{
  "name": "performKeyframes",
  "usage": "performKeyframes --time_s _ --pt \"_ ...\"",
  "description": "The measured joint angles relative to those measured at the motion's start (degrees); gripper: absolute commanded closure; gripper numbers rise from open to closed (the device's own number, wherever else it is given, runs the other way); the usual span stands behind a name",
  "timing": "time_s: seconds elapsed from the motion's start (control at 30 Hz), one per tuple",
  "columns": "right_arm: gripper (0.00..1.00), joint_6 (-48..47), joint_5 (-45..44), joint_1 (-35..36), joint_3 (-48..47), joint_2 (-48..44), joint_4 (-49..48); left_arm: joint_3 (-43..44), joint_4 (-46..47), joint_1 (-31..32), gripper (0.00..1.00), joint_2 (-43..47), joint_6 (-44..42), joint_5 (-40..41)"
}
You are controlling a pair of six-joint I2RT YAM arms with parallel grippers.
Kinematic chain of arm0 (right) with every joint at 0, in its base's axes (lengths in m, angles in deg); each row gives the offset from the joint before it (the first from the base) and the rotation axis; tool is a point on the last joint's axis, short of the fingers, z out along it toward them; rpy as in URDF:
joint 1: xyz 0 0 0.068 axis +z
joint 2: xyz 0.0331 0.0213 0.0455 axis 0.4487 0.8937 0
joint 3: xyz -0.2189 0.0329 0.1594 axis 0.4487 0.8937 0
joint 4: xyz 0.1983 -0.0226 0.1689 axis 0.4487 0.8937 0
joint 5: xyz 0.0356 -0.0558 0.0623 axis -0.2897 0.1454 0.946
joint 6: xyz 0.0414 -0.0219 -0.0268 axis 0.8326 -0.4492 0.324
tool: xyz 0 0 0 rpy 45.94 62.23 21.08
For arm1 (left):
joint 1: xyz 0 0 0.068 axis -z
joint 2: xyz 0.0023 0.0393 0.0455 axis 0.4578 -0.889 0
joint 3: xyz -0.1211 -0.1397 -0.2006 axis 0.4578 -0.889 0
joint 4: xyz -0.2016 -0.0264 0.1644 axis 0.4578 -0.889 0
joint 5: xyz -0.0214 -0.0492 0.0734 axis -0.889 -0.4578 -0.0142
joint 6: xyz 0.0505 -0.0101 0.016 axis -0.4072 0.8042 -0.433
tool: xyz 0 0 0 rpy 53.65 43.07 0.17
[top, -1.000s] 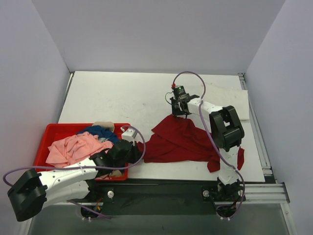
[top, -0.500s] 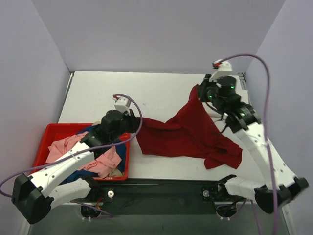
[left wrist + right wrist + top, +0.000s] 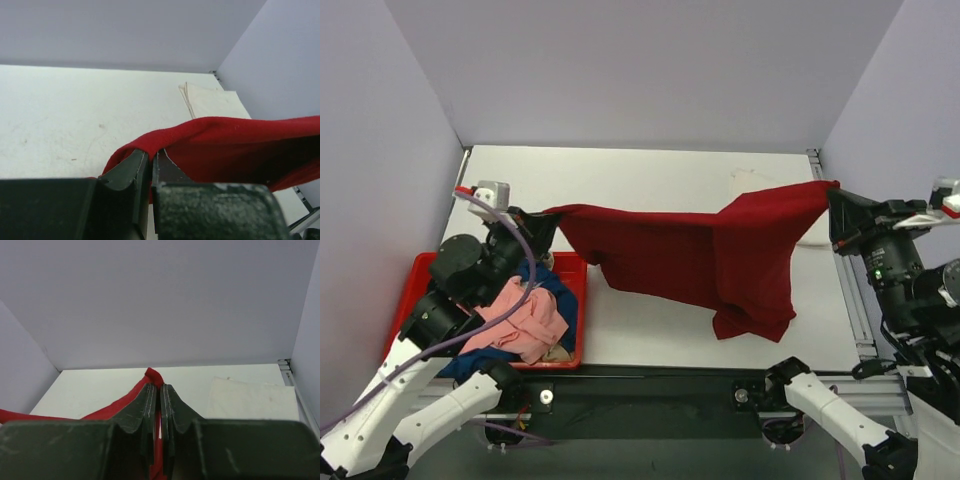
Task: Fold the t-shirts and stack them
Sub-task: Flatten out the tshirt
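Note:
A dark red t-shirt (image 3: 690, 252) hangs stretched in the air between my two grippers, high above the table. My left gripper (image 3: 542, 216) is shut on its left end, which shows in the left wrist view (image 3: 235, 145) pinched between the fingers (image 3: 131, 167). My right gripper (image 3: 833, 190) is shut on its right end; the red cloth (image 3: 156, 376) pokes out between the fingertips. The shirt's lower part droops down to the right of centre. Pink (image 3: 525, 315) and blue (image 3: 552, 280) t-shirts lie piled in the red bin. A folded white t-shirt (image 3: 752, 183) lies flat at the back right.
The red plastic bin (image 3: 575, 310) stands at the table's front left, under my left arm. The white tabletop (image 3: 620, 180) is walled on three sides. A metal rail (image 3: 850, 300) runs along the table's right edge. The folded white cloth also shows in both wrist views (image 3: 210, 102) (image 3: 250, 397).
Both grippers rose and moved apart, the left one to the left over the bin, the right one to the right edge. The red shirt was lifted off the table and pulled taut.

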Motion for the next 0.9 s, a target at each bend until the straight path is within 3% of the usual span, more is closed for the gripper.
performKeyframes --time_s 0.2,0.37,0.47,0.5,0.53,0.7,0.9 --pt "1.00 0.09 0.42 0.00 1.70 -3.41 1.29 0.96 -1.73 0.00 1.00 5.25 -0.55 2.49" --pt "0.94 2.73 -2.89 -0.02 14.53 -4.22 -1.09 -3.63 -1.81 -0.09 1.00 4.11 -0.28 7.26" --pt "0.75 5.62 -6.60 -1.03 25.73 -1.60 -1.25 -9.49 -2.93 -0.61 1.00 2.25 0.59 10.62" --pt "0.60 6.49 -7.43 -1.81 28.68 0.52 -1.42 -11.65 -3.06 -0.85 1.00 1.55 1.03 11.10" --pt "0.55 7.72 -7.89 -2.97 31.36 2.97 -1.86 -14.27 -3.43 -1.16 1.00 0.81 1.42 11.23" --pt "0.41 11.93 -6.54 -6.47 39.69 16.26 -3.67 -23.58 -4.37 -1.49 1.00 -0.98 3.56 8.87" --pt "0.35 15.72 4.20 3.52 47.91 16.09 -13.92 -27.19 -4.28 -1.51 1.00 0.74 5.07 6.16"
